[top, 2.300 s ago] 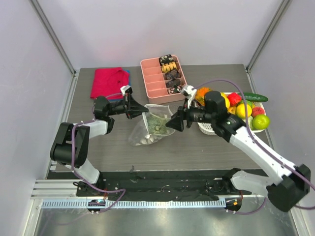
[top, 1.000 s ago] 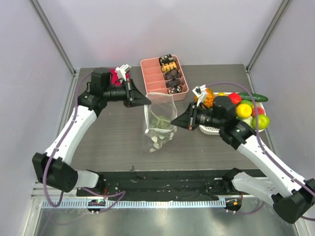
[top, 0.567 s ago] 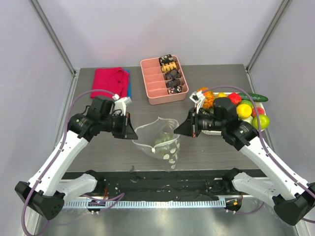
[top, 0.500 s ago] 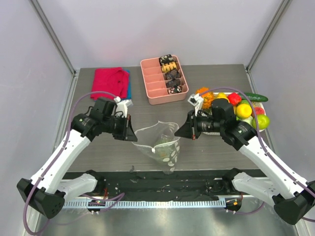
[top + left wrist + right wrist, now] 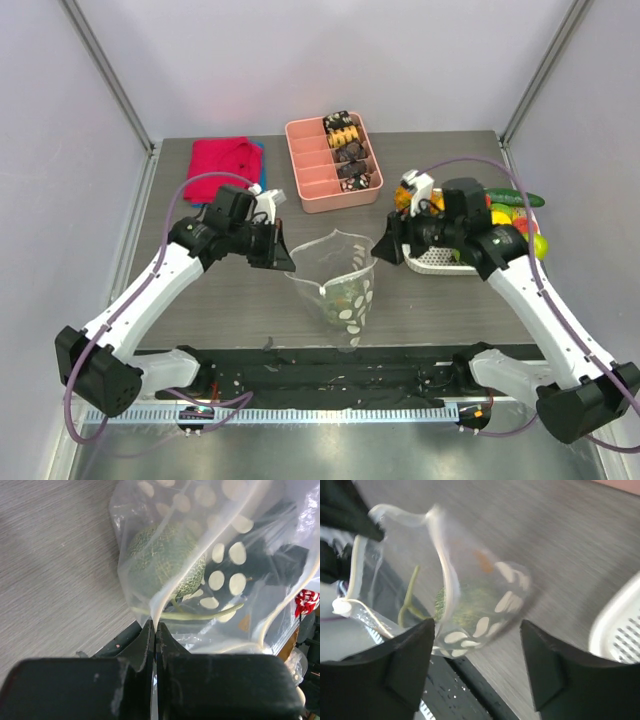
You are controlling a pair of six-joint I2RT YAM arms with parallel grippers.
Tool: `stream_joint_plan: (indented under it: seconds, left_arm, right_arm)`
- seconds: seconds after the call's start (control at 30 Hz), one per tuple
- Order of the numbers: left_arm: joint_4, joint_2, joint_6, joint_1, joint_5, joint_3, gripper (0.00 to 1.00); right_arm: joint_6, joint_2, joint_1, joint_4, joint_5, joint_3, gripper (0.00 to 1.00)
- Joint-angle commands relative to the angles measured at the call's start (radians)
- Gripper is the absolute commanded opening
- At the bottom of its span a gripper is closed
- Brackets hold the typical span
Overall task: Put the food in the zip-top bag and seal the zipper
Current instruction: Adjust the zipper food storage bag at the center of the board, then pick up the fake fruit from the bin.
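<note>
The clear dotted zip-top bag hangs with its mouth open near the table's front edge. A yellow-green netted fruit lies inside it and also shows in the right wrist view. My left gripper is shut on the bag's left rim. My right gripper is open beside the bag's right rim, its fingers spread wide with the bag just in front of them. The zipper strip runs along the open mouth; its white slider knob sits at one end. A red fruit and a bright green fruit lie in the basket.
A white basket of toy fruit stands at the right, partly behind my right arm. A pink tray with dark and tan snacks is at the back centre. A red cloth lies at the back left. A black strip borders the table's near edge.
Both grippers held the bag and carried it toward the near edge. Now my right gripper has opened and drawn back to the right; my left gripper still holds the rim and has shifted right.
</note>
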Motion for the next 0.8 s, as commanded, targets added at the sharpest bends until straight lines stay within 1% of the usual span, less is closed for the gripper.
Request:
stream_joint_plan:
  seconds: [0.0,0.03,0.07,0.1,0.13,0.2,0.23,0.27,0.33,0.37,0.4,0.47,0.6,0.77]
  left_arm:
    - [0.094,0.002,-0.036,-0.017,0.0,0.036,0.0]
    - [0.106,0.0,-0.039,-0.02,-0.003,0.037,0.0]
    - [0.109,0.0,-0.039,-0.024,-0.003,0.039,0.0]
    - [0.111,-0.001,-0.039,-0.025,-0.006,0.04,0.0]
    - [0.111,0.003,-0.037,-0.027,-0.004,0.048,0.0]
    - [0.112,0.007,-0.037,-0.03,-0.003,0.056,0.0]
    - [0.111,0.01,-0.037,-0.031,-0.001,0.059,0.0]
    - [0.111,0.01,-0.037,-0.031,-0.001,0.059,0.0]
    - [0.111,0.011,-0.037,-0.036,0.0,0.062,0.0]
    - [0.111,0.013,-0.037,-0.037,0.0,0.062,0.0]
    - [0.112,0.01,-0.037,-0.037,-0.001,0.063,0.0]
    - [0.111,0.013,-0.034,-0.039,-0.001,0.068,0.0]
    - [0.111,0.013,-0.03,-0.039,-0.003,0.069,0.0]
    - [0.112,0.01,-0.025,-0.04,-0.003,0.057,0.0]
  right_arm:
    - [-0.167,0.032,-0.218,-0.197,-0.025,0.156,0.85]
    - [-0.256,0.047,-0.265,-0.241,-0.032,0.214,0.87]
    - [-0.301,0.084,-0.318,-0.285,-0.034,0.244,0.87]
    - [-0.345,0.105,-0.361,-0.374,-0.031,0.273,0.88]
    - [-0.397,0.125,-0.445,-0.411,0.004,0.32,0.89]
    - [-0.51,0.18,-0.519,-0.486,0.042,0.35,0.91]
    - [-0.539,0.196,-0.6,-0.496,0.076,0.358,0.93]
    - [-0.592,0.208,-0.633,-0.5,0.098,0.359,0.93]
    - [-0.639,0.256,-0.734,-0.52,0.119,0.367,0.93]
    - [-0.663,0.274,-0.762,-0.523,0.147,0.371,0.94]
    - [-0.666,0.318,-0.785,-0.531,0.155,0.379,0.97]
    - [-0.669,0.357,-0.831,-0.536,0.176,0.4,0.98]
    - [-0.625,0.411,-0.834,-0.472,0.237,0.399,1.0]
    - [-0.568,0.492,-0.834,-0.401,0.268,0.41,1.0]
